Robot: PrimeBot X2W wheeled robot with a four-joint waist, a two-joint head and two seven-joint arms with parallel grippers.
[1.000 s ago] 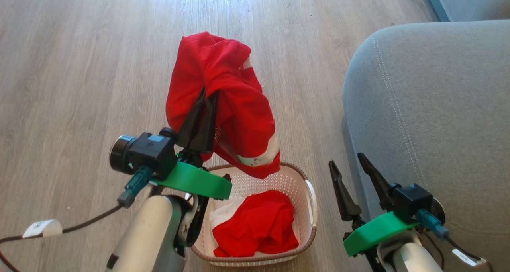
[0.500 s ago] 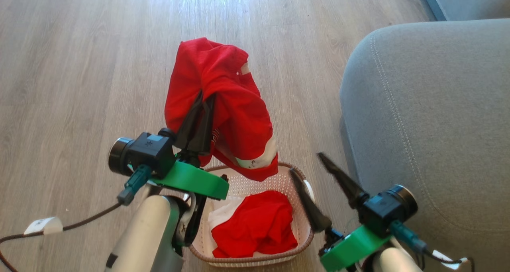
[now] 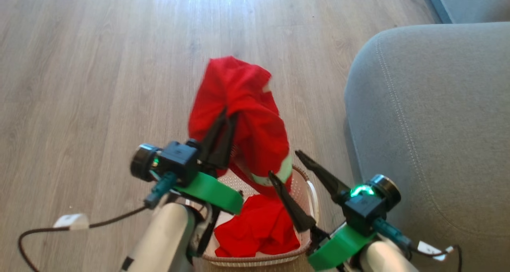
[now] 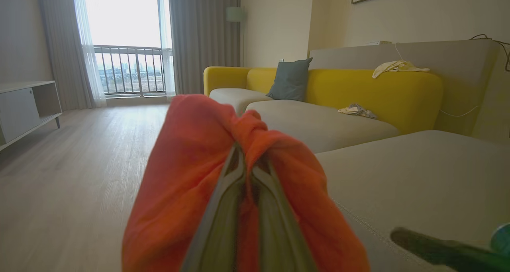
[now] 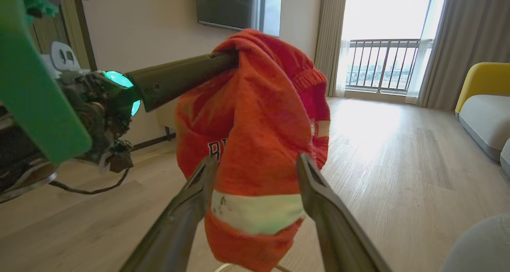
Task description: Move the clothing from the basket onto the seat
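Two red garments make up the clothing. The second garment (image 3: 255,228) lies bunched in the basket (image 3: 259,259), which stands on the floor (image 3: 99,65) between the two arms. Just above the basket's right rim, the right gripper (image 3: 285,163) has its fingers spread wide and holds nothing. In the right wrist view the white-banded hem of the lifted garment (image 3: 243,100) hangs between them; whether they touch it I cannot tell. The left gripper (image 3: 230,114) has its fingers pinched narrow on that garment, which droops over the basket's far rim. The seat (image 3: 430,116) is beside the basket on the right, its rounded corner nearest.

The step in hand looks like passing the first piece from the left gripper to the right. The next move probably calls for closing the right gripper on it, then opening the left.
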